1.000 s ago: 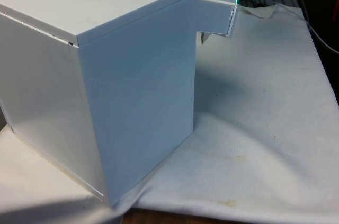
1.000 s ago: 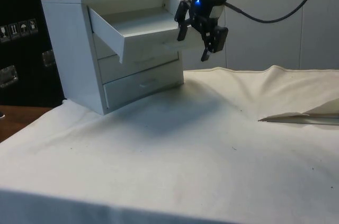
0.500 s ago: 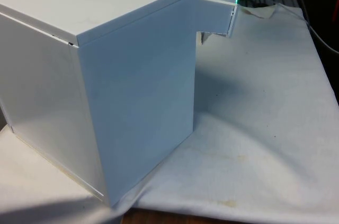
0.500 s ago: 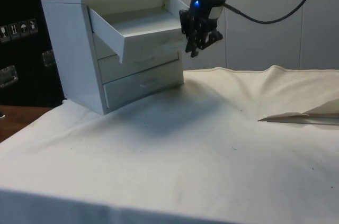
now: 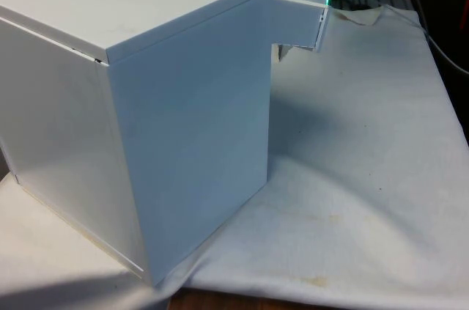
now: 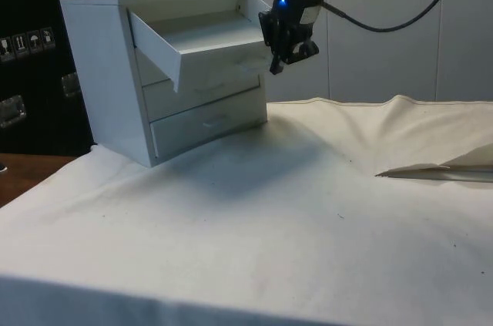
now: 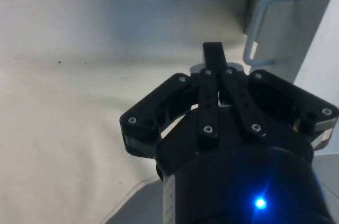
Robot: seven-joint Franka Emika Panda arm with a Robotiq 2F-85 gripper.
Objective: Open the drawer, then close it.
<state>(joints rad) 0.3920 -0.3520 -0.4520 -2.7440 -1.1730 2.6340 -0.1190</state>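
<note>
Step in hand: The top drawer (image 6: 204, 45) of the white, box-shaped chest of drawers (image 6: 115, 87) already stands pulled out, so the opening half looks done and the closing half appears to be starting.
Gripper state: The black two-finger gripper (image 6: 283, 52) has its fingers (image 7: 213, 62) pressed together, holding nothing.
Gripper position: In the side view it hangs at the outer end of the open drawer's front panel, right beside it; whether it touches the panel cannot be told. In the front view it sits just above the drawer's protruding corner (image 5: 299, 24).
Drawer location: The chest stands on the white cloth-covered table (image 6: 308, 210). The top drawer juts well out, while the two lower drawers (image 6: 208, 110) sit flush.
Handle: In the wrist view a pale looped bar handle (image 7: 262, 25) lies just beyond the fingertips, apart from them.
Next move: The closed fingers probably need to press against the drawer front and push it straight back into the chest until flush.
</note>
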